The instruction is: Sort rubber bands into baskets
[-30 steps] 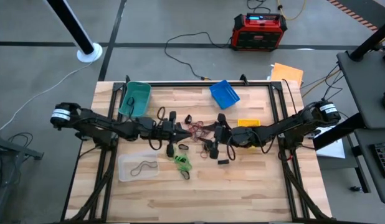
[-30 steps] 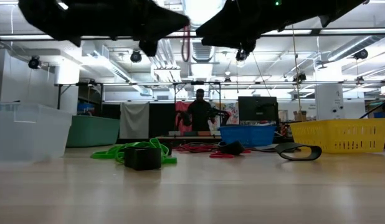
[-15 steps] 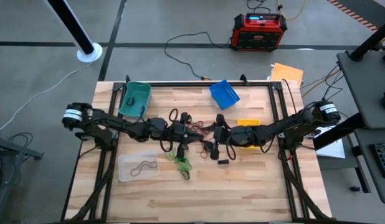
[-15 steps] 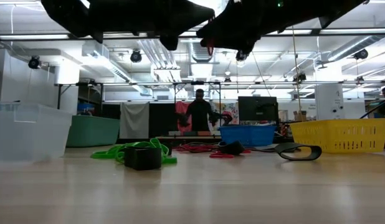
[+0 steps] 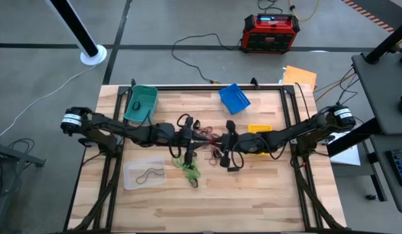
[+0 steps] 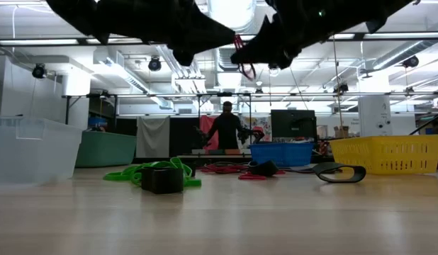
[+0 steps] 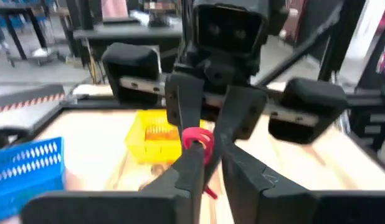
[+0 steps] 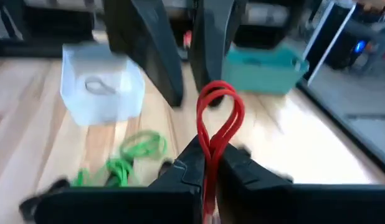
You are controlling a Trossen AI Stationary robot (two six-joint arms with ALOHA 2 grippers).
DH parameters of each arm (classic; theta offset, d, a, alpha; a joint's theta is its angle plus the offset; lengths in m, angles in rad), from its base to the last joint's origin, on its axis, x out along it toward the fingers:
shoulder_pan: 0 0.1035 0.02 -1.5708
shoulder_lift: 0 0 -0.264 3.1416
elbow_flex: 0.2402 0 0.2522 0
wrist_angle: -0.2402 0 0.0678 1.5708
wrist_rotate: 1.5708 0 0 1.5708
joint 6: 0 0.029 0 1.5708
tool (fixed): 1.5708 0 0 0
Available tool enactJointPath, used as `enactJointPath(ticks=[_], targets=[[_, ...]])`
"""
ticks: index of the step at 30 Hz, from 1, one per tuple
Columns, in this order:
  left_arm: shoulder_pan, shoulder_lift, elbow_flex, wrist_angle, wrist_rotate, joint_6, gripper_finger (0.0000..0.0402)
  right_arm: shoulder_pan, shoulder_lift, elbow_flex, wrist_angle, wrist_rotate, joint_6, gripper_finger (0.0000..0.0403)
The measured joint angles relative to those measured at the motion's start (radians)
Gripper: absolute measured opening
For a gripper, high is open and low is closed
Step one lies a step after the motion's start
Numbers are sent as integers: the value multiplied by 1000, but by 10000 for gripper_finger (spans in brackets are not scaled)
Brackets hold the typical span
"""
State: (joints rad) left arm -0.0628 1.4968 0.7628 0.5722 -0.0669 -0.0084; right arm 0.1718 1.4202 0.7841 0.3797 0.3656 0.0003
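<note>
Near left: clear basket (image 5: 144,174), one dark band inside; green bands (image 5: 188,168) just right of it.

Mid-table, raised: right gripper (image 8: 207,163) clamped on red band (image 8: 215,127), loop standing free. Left gripper (image 7: 207,163) faces it fingertip to fingertip, fingers slightly parted, same loop between them in its wrist view; grip unclear.

Step, by judgement: mid-air handover.

Next: one gripper lets go, other carries band to its basket.

Far: yellow basket (image 5: 259,129) right, teal basket (image 5: 140,103) left, blue basket (image 5: 234,97) centre.

Light wooden plank table (image 5: 253,195) in a black frame, laid with teal-green plastic basket (image 5: 140,103), blue plastic basket (image 5: 234,97), yellow plastic basket (image 5: 258,129), clear translucent basket (image 5: 144,174), tangled bright green rubber bands (image 5: 188,169), small black rectangular block (image 6: 162,179).
</note>
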Motion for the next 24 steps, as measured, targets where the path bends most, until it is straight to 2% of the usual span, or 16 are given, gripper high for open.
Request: enactJointPath(ticks=[4, 8, 12, 17, 19, 21, 24], targets=[[1, -20, 57, -206, -42, 11, 85, -2, -25, 46, -196, 0, 66, 13], [1, -32, 132, -442, -135, 28, 117, -3, -46, 147, -563, 1, 171, 12], [1, -42, 186, -619, -207, 63, 137, -12, -49, 269, -1037, 33, 365, 12], [2, -54, 185, -655, -280, 51, 138, -29, -50, 329, -1501, 73, 704, 12], [2, -57, 174, -657, -312, 27, 135, -39, -51, 332, -1595, 81, 851, 13], [2, -57, 164, -647, -334, 7, 132, -43, -51, 325, -1604, 93, 959, 13], [2, -57, 158, -643, -337, -7, 129, -42, -51, 302, -1598, 90, 1004, 13]])
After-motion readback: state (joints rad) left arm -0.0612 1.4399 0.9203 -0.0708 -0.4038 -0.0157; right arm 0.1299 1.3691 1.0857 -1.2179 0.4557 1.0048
